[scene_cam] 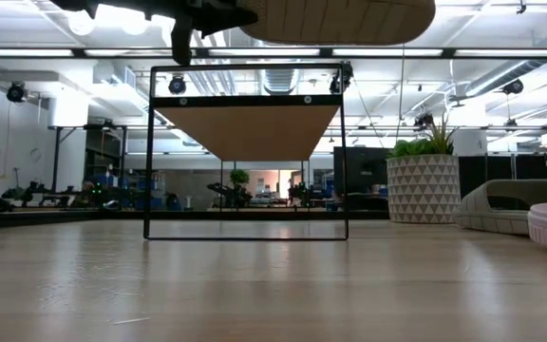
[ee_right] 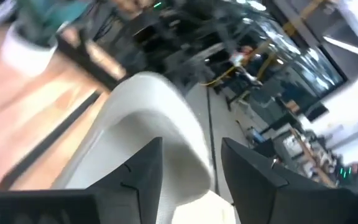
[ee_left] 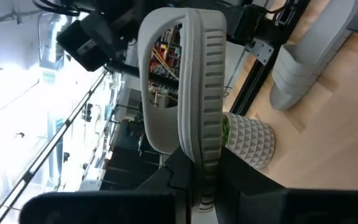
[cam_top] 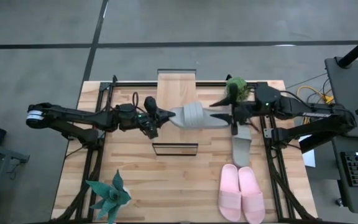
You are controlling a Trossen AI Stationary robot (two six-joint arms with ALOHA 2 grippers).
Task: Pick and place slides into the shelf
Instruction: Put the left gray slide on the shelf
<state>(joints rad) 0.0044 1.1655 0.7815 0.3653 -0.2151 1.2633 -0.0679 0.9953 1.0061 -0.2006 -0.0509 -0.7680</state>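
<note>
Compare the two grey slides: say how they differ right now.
The held grey slide hangs in the air above the shelf, clamped by the left gripper; the other grey slide lies flat on the table near the pink pair. The held one points sideways, the other along the table. Both are grey foam.

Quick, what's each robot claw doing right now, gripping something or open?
Left gripper: closed on the grey slide, held up in the air.
Right gripper: open, fingers apart at the same slide's other end, not gripping it.
</note>
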